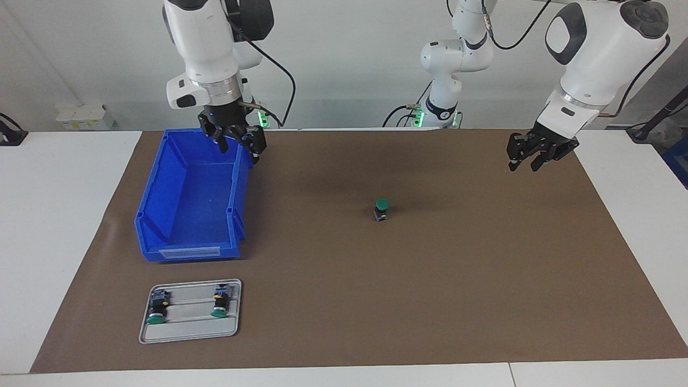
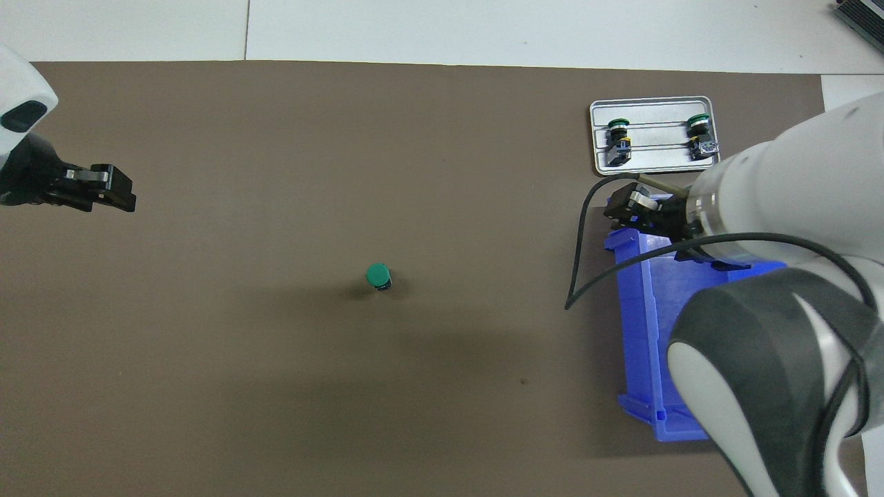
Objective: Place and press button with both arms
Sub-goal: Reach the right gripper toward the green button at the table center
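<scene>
Near the bench's middle the button (image 1: pixel 381 209) stands upright, green cap up, well apart from both pincers: the right pincer (image 1: pixel 237 144) open over the blue bin (image 1: pixel 161 226), the left pincer (image 1: pixel 527 159), empty, part-open.

A robotics lab bench: two white Franka arms (image 1: pixel 209 48) (image 1: pixel 596 59) mounted at 12 o'clock of a white table (image 1: pixel 59 226) covered by a brown mat (image 1: pixel 430 279), plain white wall, loose cabling, green status lights at the arm bases, a blue parts bin (image 1: pixel 188 204) at 9 o'clock and a grey metal tray (image 1: pixel 188 330) of push-button switches at 8 o'clock
</scene>
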{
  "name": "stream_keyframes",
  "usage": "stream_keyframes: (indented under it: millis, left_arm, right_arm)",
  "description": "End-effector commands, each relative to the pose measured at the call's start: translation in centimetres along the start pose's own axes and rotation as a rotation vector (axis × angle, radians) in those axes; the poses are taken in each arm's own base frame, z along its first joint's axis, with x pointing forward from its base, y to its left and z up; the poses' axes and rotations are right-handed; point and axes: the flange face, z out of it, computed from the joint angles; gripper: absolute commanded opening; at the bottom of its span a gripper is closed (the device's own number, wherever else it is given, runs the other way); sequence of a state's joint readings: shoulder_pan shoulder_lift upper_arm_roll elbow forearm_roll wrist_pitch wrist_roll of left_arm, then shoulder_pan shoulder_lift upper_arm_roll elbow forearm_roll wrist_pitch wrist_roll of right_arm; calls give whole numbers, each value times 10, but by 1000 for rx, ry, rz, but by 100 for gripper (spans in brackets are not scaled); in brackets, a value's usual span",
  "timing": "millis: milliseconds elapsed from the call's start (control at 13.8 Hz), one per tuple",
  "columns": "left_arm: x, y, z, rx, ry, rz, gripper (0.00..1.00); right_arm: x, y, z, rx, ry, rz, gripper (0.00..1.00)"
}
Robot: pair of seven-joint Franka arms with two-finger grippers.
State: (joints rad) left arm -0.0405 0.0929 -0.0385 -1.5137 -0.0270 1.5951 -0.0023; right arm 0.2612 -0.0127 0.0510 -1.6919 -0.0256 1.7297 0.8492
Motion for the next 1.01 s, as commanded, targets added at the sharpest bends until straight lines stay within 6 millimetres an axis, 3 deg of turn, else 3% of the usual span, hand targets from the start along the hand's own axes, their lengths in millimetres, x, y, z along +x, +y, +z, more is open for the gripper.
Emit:
stream_keyframes:
  millis: [0,72,290,507,651,796,941]
  left_arm:
    - [-3,-8,-1,28,-23,-7,54]
    - [-7,-19,4,29,-34,-24,54]
    - [-27,-18,27,33,-71,-17,54]
    - [-35,-16,36,34,-93,-14,55]
    - [-35,-12,35,34,-82,-6,57]
    - [-31,-10,32,35,-44,-1,63]
    - [-25,-10,28,36,-7,24,68]
  right_arm:
    - [-21,-32,20,11,1,139,87]
    - [-32,-47,27,12,4,187,87]
    - [-63,-87,47,5,3,317,87]
    - [-92,-128,71,24,-3,387,87]
    - [-110,-152,87,33,-14,419,85]
    - [-115,-166,98,73,-16,526,80]
    - [-140,-184,124,41,-27,540,80]
